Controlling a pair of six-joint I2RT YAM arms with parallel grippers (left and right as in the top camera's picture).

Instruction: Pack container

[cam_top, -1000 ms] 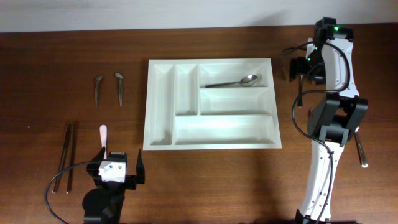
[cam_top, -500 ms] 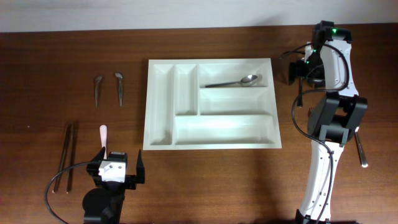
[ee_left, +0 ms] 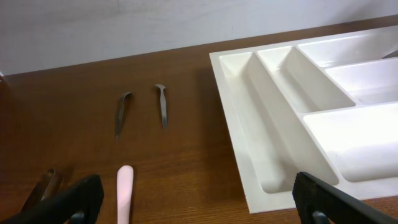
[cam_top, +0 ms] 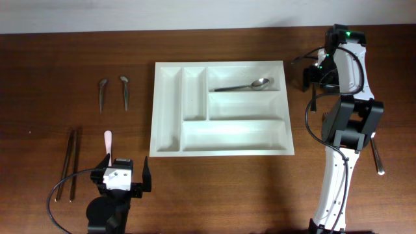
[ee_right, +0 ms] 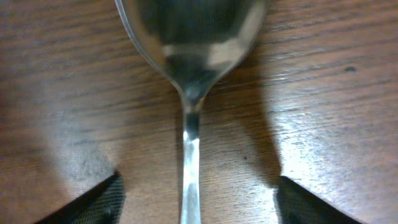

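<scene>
The white cutlery tray (cam_top: 168, 117) lies mid-table, with one metal spoon (cam_top: 244, 85) in its upper long compartment. The tray also shows in the left wrist view (ee_left: 249, 137). My right gripper (cam_top: 312, 83) is low over the table right of the tray. In the right wrist view it (ee_right: 196, 202) is open, with a second metal spoon (ee_right: 190, 37) lying on the wood and its handle between the fingers, untouched. My left gripper (cam_top: 123, 168) is open and empty at the front left; it also shows in the left wrist view (ee_left: 199, 202).
Left of the tray lie two small metal pieces (cam_top: 102, 94) (cam_top: 124, 91), a pair of chopsticks (cam_top: 68, 162) and a pink-handled utensil (cam_top: 108, 141), which also shows in the left wrist view (ee_left: 124, 190). Another metal utensil (cam_top: 377, 159) lies at the right by the arm base.
My right gripper has shifted slightly over the spoon to the right of the tray. The left arm and all the objects have not moved.
</scene>
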